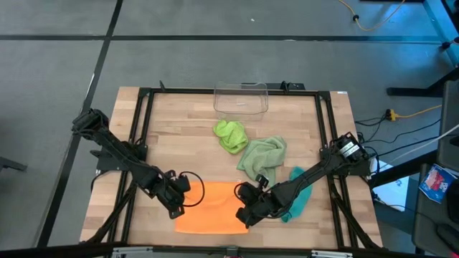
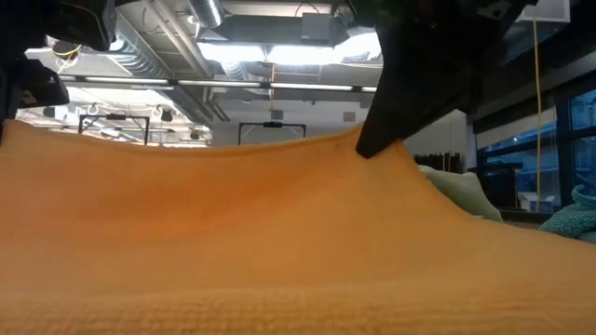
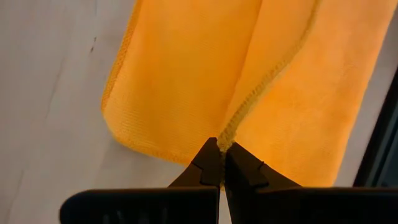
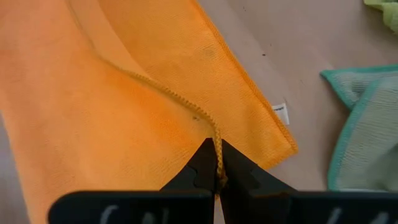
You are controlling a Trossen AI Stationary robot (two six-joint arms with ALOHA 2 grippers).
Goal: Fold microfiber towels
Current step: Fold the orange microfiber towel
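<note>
The orange towel (image 1: 211, 208) lies near the table's front edge and fills the low view (image 2: 279, 242). My left gripper (image 1: 174, 209) is shut on its left side. My right gripper (image 1: 242, 215) is shut on its right side. In the low view the towel rises to a peak (image 2: 368, 149) under a dark gripper. The lime green towel (image 1: 231, 135) lies bunched mid-table. The sage green towel (image 1: 262, 159) lies crumpled to its right. The teal towel (image 1: 297, 197) lies under my right arm. My left gripper pinches the orange towel's stitched edge (image 3: 231, 132) between its two fingertips. That edge runs away from the fingers over another orange layer (image 3: 168, 81). The rest of the towel lies on the table. My right gripper pinches the orange towel's stitched edge (image 4: 217, 138) between its two fingertips, above a lower orange layer (image 4: 236, 81). The held part is raised and the towel slopes down from it to the table.
A clear plastic bin (image 1: 241, 98) stands at the table's far edge, in the middle. A black frame (image 1: 143, 115) runs around the tabletop. Bare wood (image 1: 179, 143) shows left of the lime green towel.
</note>
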